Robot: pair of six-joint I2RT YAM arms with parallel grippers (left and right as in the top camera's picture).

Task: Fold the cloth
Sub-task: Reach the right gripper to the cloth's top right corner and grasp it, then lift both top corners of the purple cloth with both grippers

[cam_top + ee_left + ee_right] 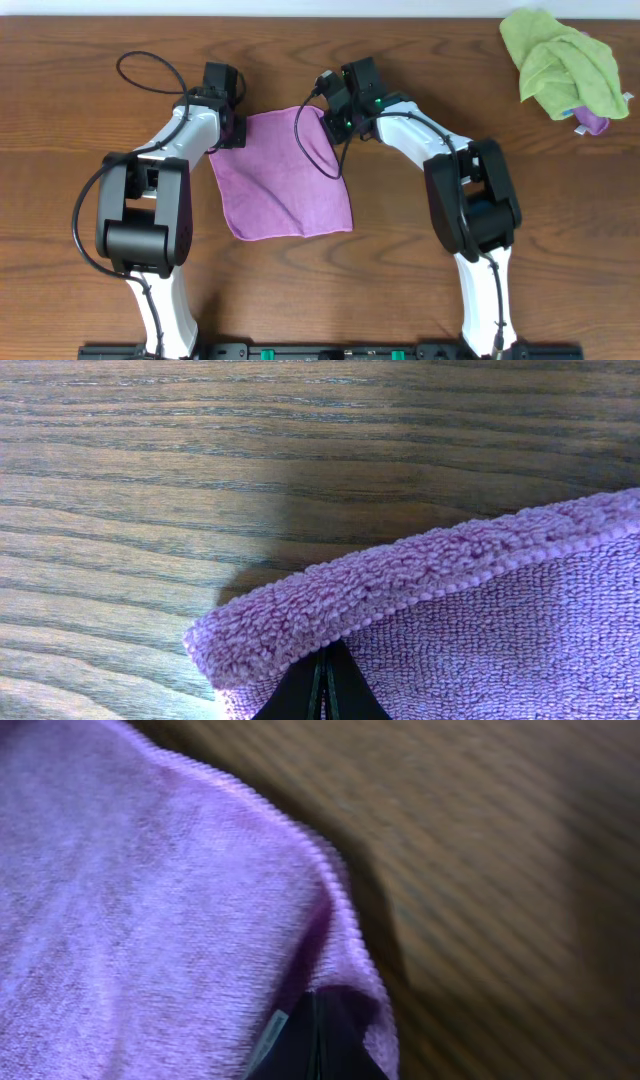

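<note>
Purple cloth: lies spread flat on the wooden table between the two arms, roughly square and a little skewed. Its two far corners are taken up by the grippers and its near edge lies loose on the wood.

Left arm: stands just left of the purple cloth. The upper link rises from the near table edge, and the forearm reaches away and inward to the cloth's far-left corner.

Left gripper: sits at that far-left corner. In the wrist view the fingertips are pressed together to a thin seam, with the looped terry hem of the purple cloth pinched between them and rolled up over them, off the wood.

Right arm: stands right of the purple cloth, elbow bent. The white forearm stretches away and inward to the far-right corner.

Right gripper: sits at the far-right corner. The wrist view is blurred, but the dark fingertips meet with no gap, and the purple cloth is nipped there and draped over them.

Cable: a thin black loop from the right wrist hangs across the purple cloth's far-right part.

Green cloth: lies crumpled in a heap, well to the right of the purple cloth, near the far table edge.
</note>
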